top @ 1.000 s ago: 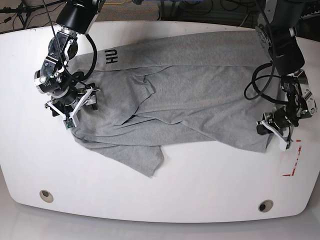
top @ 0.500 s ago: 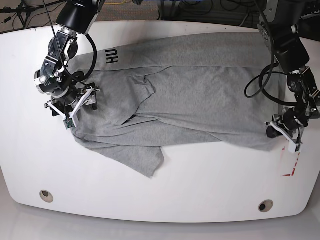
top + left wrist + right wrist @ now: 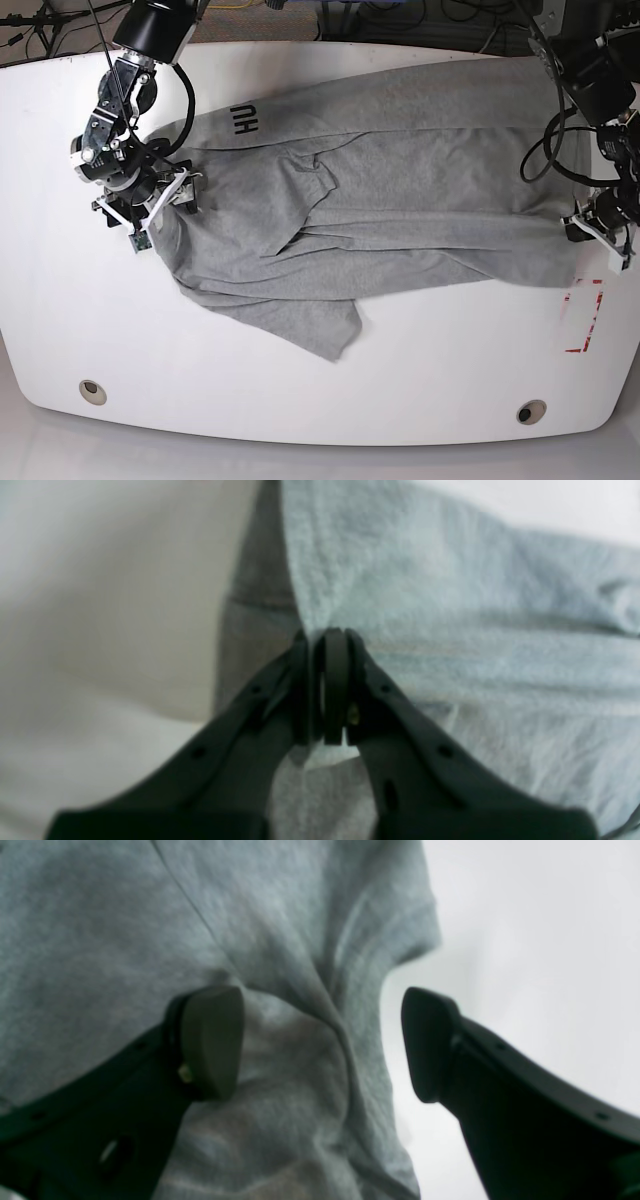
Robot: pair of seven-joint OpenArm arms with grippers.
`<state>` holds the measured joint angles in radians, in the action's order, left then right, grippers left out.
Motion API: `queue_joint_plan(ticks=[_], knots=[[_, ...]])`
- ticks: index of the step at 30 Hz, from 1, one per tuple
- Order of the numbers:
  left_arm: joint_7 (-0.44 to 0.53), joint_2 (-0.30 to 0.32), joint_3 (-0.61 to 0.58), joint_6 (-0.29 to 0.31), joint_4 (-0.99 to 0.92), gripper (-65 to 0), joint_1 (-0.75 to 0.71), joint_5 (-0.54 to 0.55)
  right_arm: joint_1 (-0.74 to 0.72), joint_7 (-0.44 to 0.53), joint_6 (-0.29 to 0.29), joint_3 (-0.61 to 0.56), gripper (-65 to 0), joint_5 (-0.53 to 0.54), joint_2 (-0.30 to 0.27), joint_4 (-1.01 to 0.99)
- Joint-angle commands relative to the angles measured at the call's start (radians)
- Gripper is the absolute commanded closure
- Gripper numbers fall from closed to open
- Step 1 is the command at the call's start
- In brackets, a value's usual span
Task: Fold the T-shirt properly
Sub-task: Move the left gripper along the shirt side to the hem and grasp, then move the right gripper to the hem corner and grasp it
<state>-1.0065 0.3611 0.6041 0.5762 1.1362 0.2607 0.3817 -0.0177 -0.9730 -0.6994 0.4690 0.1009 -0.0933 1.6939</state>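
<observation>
Rightward, left hand (image 3: 597,228) clamped on T-shirt (image 3: 400,190) hem.

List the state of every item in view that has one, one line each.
Heather-grey cotton T-shirt: spread out rumpled, partly folded over itself, lettering showing.
Left end effector: shut on the T-shirt's edge.
Right end effector: open, straddling a fabric ridge.
White table: bearing the T-shirt.
</observation>
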Motion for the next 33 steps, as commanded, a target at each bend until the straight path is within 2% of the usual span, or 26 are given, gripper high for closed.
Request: queue_joint_plan(ticks=[1, 7, 13, 16, 19, 23, 27, 33], knots=[[0.011, 0.028, 0.001, 0.015, 0.021, -2.5, 0.012, 0.020, -0.020, 0.024, 0.001, 0.001, -46.0, 0.007, -0.012, 0.019], [0.008, 0.029, 0.001, 0.095, 0.020, -2.5, 0.012, 0.015, -0.070, 0.050, 0.001, 0.001, -46.5, 0.004, -0.012, 0.016], [0.008, 0.026, 0.000, 0.101, 0.020, -2.5, 0.012, 0.012, -0.195, 0.065, 0.001, 0.006, -46.6, -0.003, -0.015, -0.070], [0.008, 0.026, 0.000, 0.101, 0.020, -2.5, 0.012, 0.012, -0.290, 0.081, 0.011, 0.006, -46.8, -0.003, -0.027, -0.197], [0.007, 0.026, -0.002, 0.103, 0.020, -2.6, 0.012, 0.013, -0.364, 0.141, 0.048, 0.001, -46.8, -0.003, -0.056, -0.325], [0.005, 0.026, -0.002, 0.103, 0.020, -2.6, 0.007, 0.012, -0.462, 0.237, 0.070, 0.000, -46.8, -0.002, -0.082, -0.518], [-0.001, 0.026, -0.002, 0.104, 0.020, -2.6, -0.016, 0.016, -0.551, 0.296, 0.068, 0.000, -46.8, -0.002, -0.119, -0.720], [-0.001, 0.026, -0.003, 0.104, 0.020, -2.6, -0.022, 0.016, -0.650, 0.463, 0.068, -0.002, -46.8, -0.003, -0.151, -1.001]])
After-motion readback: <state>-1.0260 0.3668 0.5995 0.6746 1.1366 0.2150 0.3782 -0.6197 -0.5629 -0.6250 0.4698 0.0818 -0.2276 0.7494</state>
